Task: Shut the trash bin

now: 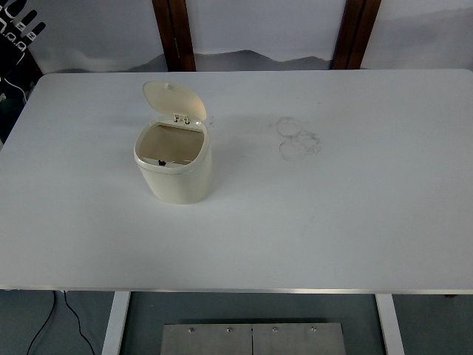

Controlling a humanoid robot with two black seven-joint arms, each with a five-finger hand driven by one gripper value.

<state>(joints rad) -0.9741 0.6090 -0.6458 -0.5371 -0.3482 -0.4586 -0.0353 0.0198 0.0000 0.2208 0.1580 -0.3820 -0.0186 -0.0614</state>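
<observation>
1. Table [355,222]: A white rectangular top is seen filling most of the head view. Its near edge is shown along the bottom of the picture, and its far edge lies below a pale wall.
2. Table legs [116,322]: Two white legs are visible under the near edge, one at the left and one at the right. A grey metal plate [253,339] with small screws is seen between them at the bottom of the picture.
3. Wooden posts [174,33]: Two dark brown uprights are shown beyond the far edge of the table, one left of centre and one right of centre.
4. Trash bin [177,177]: A small cream bin is stood upright on the left-centre part of the table, well apart from every edge. Its mouth is uncovered, and a pale interior is exposed.
5. Lid [174,100]: The cream lid is raised on its hinge at the far side of the bin's rim and is tilted back, nearly upright. The bin is therefore shown open.
6. Marks [297,138]: Faint grey ring-shaped smudges are seen on the table surface, to the right of the bin and apart from it.
7. Cable [70,325]: A thin dark cable is seen below the table at the lower left.
8. Hands: Neither robot hand is seen over the table, so the state of the fingers cannot be told.
</observation>
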